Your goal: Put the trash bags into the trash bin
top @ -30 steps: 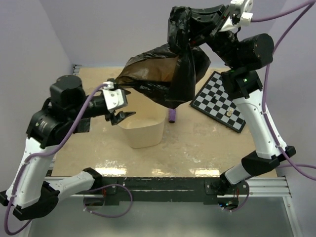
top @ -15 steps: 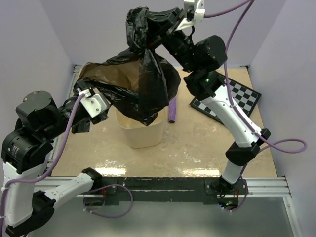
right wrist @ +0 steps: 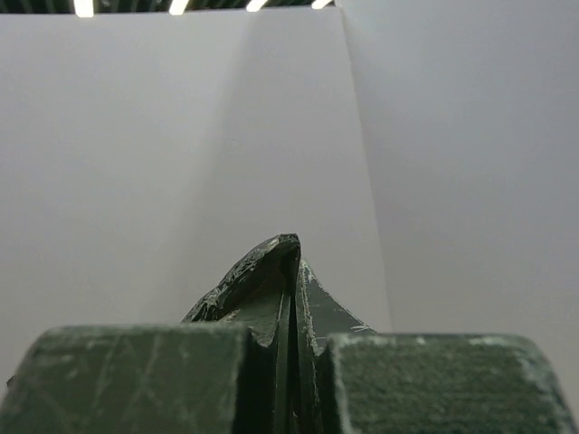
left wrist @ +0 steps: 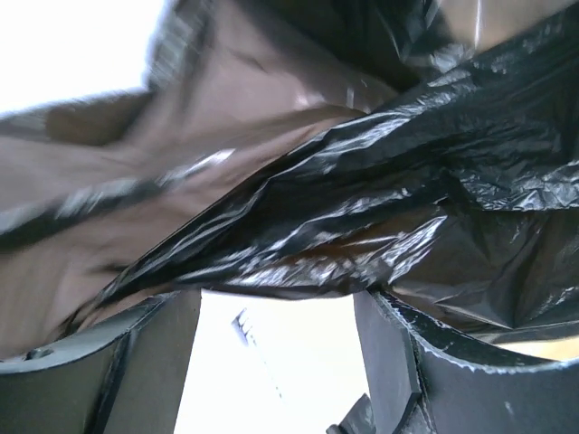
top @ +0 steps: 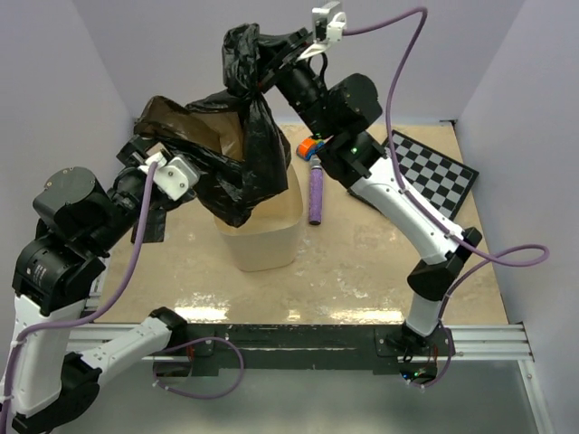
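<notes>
The dark, glossy trash bag [top: 246, 154] hangs in the air over the cream trash bin [top: 267, 244], and its lower end reaches the bin's mouth. My right gripper [top: 264, 65] is high up and shut on the bag's bunched top; a pinched peak of film [right wrist: 271, 289] shows between its fingers [right wrist: 288, 336]. My left gripper [top: 152, 161] is at the bag's brown, open left edge. In the left wrist view its fingers [left wrist: 276, 306] stand wide apart, with the bag film [left wrist: 362, 181] stretched across just beyond them and draped over the right finger.
A purple glittery cylinder [top: 316, 194] lies right of the bin, with a small orange and blue object [top: 310, 147] behind it. A black-and-white chequered board [top: 436, 172] lies at the back right. Purple walls close in the table on three sides.
My right arm has swung left with the bag, from above the chequered board to above the bin. My left gripper has drawn back left and up, and the bag's edge is now stretched out to it.
</notes>
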### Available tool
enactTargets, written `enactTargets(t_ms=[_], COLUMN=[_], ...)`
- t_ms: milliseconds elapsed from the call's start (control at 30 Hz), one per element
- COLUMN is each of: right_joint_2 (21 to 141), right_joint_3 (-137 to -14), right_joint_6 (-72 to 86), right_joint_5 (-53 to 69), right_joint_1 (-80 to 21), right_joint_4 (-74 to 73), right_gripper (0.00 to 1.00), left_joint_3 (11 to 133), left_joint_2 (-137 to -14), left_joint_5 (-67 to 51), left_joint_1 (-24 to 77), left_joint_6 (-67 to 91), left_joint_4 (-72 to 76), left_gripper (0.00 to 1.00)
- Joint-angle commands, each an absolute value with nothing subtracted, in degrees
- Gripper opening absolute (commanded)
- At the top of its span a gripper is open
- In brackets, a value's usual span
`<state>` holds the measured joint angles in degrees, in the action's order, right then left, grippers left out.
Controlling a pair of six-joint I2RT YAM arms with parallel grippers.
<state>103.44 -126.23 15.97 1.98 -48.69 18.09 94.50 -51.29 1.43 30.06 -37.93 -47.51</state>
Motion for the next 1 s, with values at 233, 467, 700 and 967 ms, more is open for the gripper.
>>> enactTargets(t_ms=[233,467,700,967], right_joint_2=[92.74,87.19,85.52,81.92], right_joint_3=[-100.16,-88.96,-87.71,-90.8], right_joint_6=[17.67,17.76,16.79,19.69], right_joint_5=[-9.92,-12.57,-17.31,-19.78], right_joint_1=[-47.38,-43.51,-42.37,-38.06], right_joint_4=[24.24,22.15,20.39,12.83], right_gripper=[0.0,0.0,0.0,0.0], left_joint_3=[82.28,92.18,100.89,99.86], left_joint_2=[-47.03,-47.1,-51.84,-60.73], left_joint_5=[3.26,-4.13,-2.98,-23.88], left_joint_1=[29.71,29.79,29.8,29.79], left_joint_6=[-39.28,-37.97,-38.51,-20.33], left_joint_4=[-47.97,-65.98,-61.18,-52.93], left_gripper=[0.75,0.81,0.78,0.59])
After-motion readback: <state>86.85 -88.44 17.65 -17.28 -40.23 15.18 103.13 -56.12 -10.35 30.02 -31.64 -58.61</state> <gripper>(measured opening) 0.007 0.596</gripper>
